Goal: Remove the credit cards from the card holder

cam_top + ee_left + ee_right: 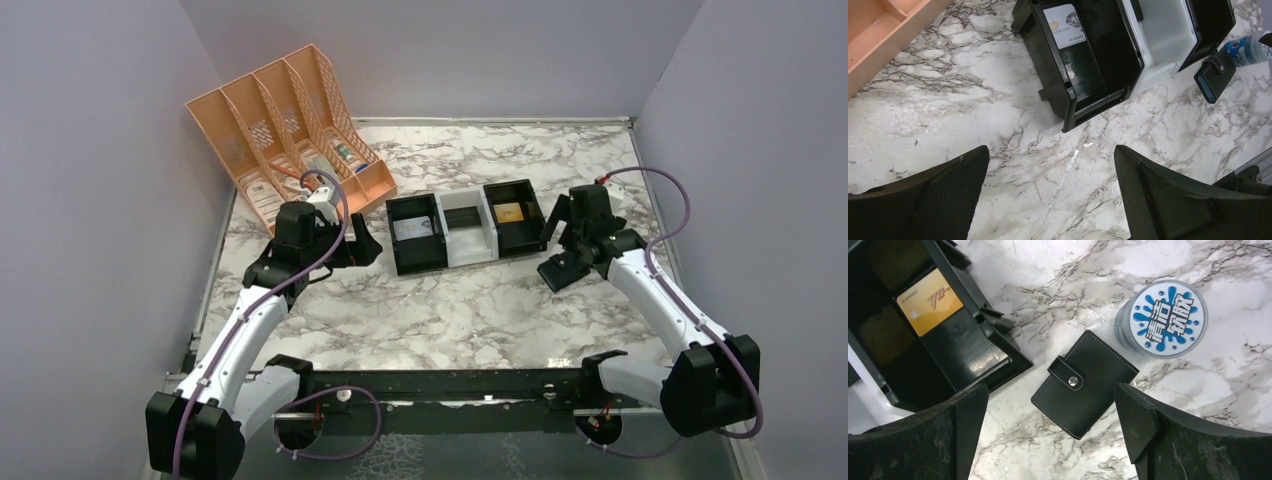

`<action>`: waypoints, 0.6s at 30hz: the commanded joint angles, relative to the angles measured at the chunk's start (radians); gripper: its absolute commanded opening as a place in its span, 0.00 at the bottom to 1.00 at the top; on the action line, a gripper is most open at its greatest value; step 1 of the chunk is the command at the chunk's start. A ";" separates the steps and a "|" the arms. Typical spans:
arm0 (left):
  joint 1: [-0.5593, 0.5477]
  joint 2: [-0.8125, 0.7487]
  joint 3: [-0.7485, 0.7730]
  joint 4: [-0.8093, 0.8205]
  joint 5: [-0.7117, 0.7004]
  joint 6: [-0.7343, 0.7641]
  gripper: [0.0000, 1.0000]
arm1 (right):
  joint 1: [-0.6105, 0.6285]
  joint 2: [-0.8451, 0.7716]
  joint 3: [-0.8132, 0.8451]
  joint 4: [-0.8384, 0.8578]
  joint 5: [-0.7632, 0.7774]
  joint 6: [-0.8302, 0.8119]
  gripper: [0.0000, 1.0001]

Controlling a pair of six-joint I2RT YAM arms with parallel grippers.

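Wallet [1084,384] lies flat on the marble table [1248,380], folded shut with its snap tab across the front. It sits directly under the right gripper [1050,392], whose jaws stand wide and empty on either side of it without touching.

From the wallet, the corner of the three-part tray [998,347] is at 10 o'clock, and a round tub [1161,317] with a blue label stands just beside it at 2 o'clock. A gold card [930,302] rests in the tray's nearest black bin. A pale card [1064,25] rests in the far black bin at 12 o'clock from the left gripper [1052,150], which hangs wide and empty over bare marble. An orange file rack [290,130] stands at 10 o'clock from that arm.

With both cards sorted into bins and the wallet shut, the emptying looks finished, and the wallet seems set aside beside the tray. Whether any card remains inside cannot be told.
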 commanded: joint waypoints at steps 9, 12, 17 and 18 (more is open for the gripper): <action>-0.003 -0.031 -0.016 -0.008 0.002 0.026 0.99 | -0.147 0.233 0.057 0.078 -0.013 -0.032 1.00; -0.003 -0.046 -0.019 -0.010 -0.013 0.026 0.99 | -0.225 0.303 0.084 0.104 -0.049 -0.051 1.00; -0.003 -0.054 -0.018 -0.016 -0.034 0.026 0.99 | -0.230 0.289 0.120 0.016 -0.047 -0.032 1.00; -0.003 -0.055 -0.018 -0.017 -0.037 0.026 0.99 | -0.230 0.272 0.113 0.002 -0.040 -0.023 0.99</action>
